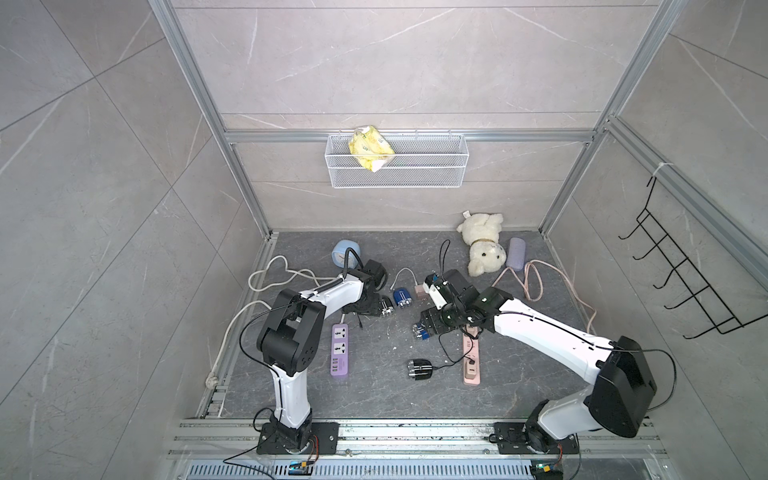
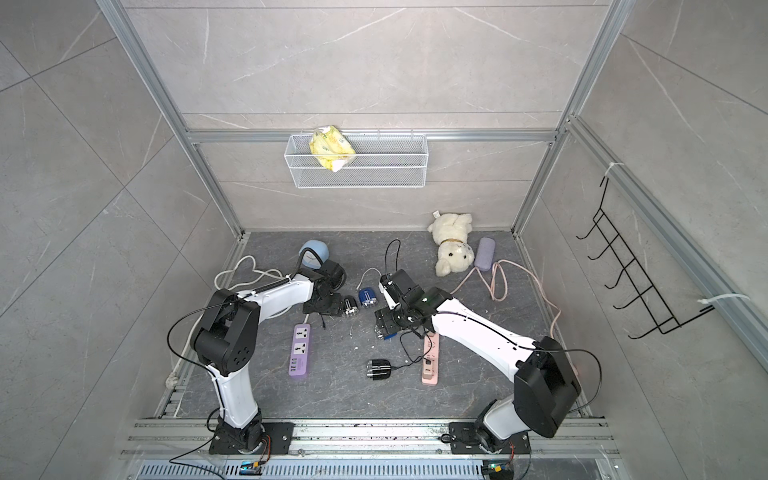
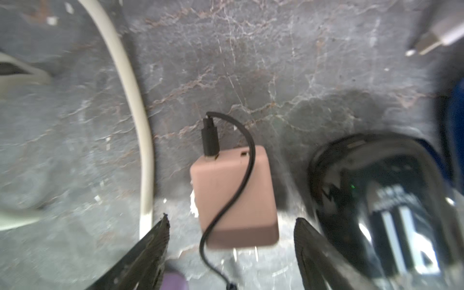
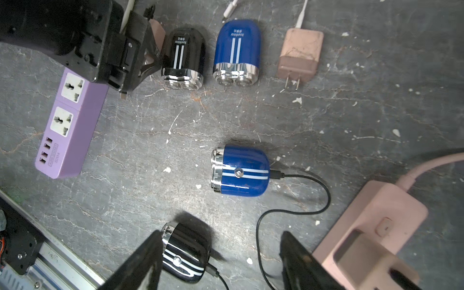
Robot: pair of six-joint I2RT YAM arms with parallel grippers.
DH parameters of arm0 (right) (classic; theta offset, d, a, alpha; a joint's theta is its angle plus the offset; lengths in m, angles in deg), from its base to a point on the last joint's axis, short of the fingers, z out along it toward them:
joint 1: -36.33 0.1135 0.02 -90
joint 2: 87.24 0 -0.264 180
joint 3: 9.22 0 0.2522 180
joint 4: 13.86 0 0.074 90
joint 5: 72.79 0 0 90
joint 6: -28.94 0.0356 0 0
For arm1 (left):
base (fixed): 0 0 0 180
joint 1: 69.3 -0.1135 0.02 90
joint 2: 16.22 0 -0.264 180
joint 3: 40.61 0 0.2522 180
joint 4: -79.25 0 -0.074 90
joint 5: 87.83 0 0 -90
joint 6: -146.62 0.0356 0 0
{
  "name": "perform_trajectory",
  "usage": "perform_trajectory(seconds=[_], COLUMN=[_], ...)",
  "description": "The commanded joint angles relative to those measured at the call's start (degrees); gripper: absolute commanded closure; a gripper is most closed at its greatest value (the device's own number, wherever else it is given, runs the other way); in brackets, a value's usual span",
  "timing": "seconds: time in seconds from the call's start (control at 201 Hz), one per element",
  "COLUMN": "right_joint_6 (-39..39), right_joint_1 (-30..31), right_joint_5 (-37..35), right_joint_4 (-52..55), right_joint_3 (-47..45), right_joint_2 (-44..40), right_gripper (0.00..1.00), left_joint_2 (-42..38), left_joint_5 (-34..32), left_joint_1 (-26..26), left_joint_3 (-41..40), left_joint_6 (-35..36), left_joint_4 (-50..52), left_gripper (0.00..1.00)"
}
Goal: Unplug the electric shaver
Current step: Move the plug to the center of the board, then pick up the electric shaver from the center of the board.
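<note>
Over the grey table both tools hung released, gripping nothing: the right tool mid-table, the left tool further left. Just left of the pink power strip lay a blue shaver, its black cable plugged in (a black shaver, corded too, lay nearer). The brown adapter sat in the left tool's open gap, clear of both sides.

The corded rounded blue plastic shaver is glossy, its head band mirror-bright metal; the corded black plastic shaver shines likewise; the dusty-pink plastic charger block looks matt; the lilac plastic power strip smooth; the dark veined stone-look floor matt, scuffed.
</note>
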State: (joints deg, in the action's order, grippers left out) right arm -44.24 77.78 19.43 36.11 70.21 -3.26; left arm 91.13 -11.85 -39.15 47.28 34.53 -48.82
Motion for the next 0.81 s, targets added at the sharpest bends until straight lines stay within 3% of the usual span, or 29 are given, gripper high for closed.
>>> perform_trajectory(seconds=[0.0, 0.184, 0.388, 0.403, 0.428, 0.503, 0.801], right_joint_6=[1.89, 3.50, 5.24, 5.46, 5.74, 6.59, 8.78], right_joint_1=[-0.92, -2.70, -5.35, -5.49, -5.78, -6.58, -10.25], right_joint_5=[-2.42, -4.49, -5.16, -5.34, -5.56, -6.19, -9.70], right_joint_4=[0.67, 2.22, 4.45, 4.74, 5.00, 5.34, 7.62], right_joint_3=[-1.72, -5.05, -7.67, -7.74, -7.92, -8.89, -11.95], right_joint_2=[-3.92, -10.17, -15.69, -15.96, -16.47, -18.21, -25.77], right_gripper=[0.25, 0.24, 0.20, 0.20, 0.20, 0.20, 0.16], left_joint_2=[-6.75, -10.21, -8.52, -8.31, -8.00, -7.60, -12.67], left_joint_5=[-1.36, 0.33, 2.64, 3.05, 3.49, 5.37, 9.09], left_joint_1=[2.10, 10.18, 20.02, 20.61, 21.68, 24.46, 27.73], left_joint_3=[2.26, 3.12, 2.82, 2.92, 2.97, 2.51, -3.06], left_joint_6=[2.27, 6.33, 9.08, 9.21, 9.35, 9.61, 9.92], left_joint_4=[3.13, 2.97, 2.12, 2.09, 2.08, 1.61, -0.95], left_gripper=[0.18, 0.17, 0.17, 0.16, 0.03, 0.01, 0.01])
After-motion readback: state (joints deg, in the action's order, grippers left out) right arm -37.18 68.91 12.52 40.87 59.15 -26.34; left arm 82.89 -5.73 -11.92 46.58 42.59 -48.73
